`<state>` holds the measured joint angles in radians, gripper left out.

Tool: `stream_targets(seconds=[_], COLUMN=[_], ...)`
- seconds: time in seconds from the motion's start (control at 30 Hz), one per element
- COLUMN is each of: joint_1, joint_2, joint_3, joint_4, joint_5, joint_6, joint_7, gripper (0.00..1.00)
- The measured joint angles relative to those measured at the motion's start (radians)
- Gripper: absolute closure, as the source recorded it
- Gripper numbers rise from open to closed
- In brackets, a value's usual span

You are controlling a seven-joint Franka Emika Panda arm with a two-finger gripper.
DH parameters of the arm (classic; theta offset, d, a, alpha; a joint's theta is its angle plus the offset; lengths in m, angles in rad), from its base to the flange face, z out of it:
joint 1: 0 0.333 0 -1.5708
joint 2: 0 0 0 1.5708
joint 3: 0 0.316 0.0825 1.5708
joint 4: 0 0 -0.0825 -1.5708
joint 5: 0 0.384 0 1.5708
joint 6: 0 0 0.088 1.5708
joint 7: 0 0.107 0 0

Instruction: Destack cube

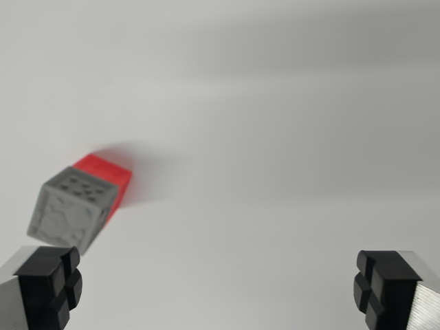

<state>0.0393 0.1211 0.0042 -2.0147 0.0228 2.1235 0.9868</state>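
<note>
A grey cube (69,210) with small dark holes on its faces sits on top of a red cube (106,175), of which only the far part shows behind the grey one. The stack stands on a white surface at the wrist view's left. My gripper (216,289) is open, with its two black fingertips at the bottom corners of the picture. The left fingertip (51,282) lies just below the grey cube in the picture; the right fingertip (385,285) is far from it. Nothing is between the fingers.
A plain white surface (275,137) fills the remaining view, with soft shadows across its upper part.
</note>
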Motion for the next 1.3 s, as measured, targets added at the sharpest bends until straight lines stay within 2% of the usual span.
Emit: stream_targets(seconds=[0.7, 1.0, 1.3], joint_1=[0.068, 0.104, 0.15], joint_2=[0.003, 0.017, 0.043], joint_3=[0.02, 0.029, 0.038], joint_4=[-0.106, -0.147, -0.185], joint_5=[-0.006, -0.011, -0.018], joint_6=[0.115, 0.171, 0.236], joint_7=[0.217, 0.328, 0.462], gripper=[0.0, 0.0, 0.0])
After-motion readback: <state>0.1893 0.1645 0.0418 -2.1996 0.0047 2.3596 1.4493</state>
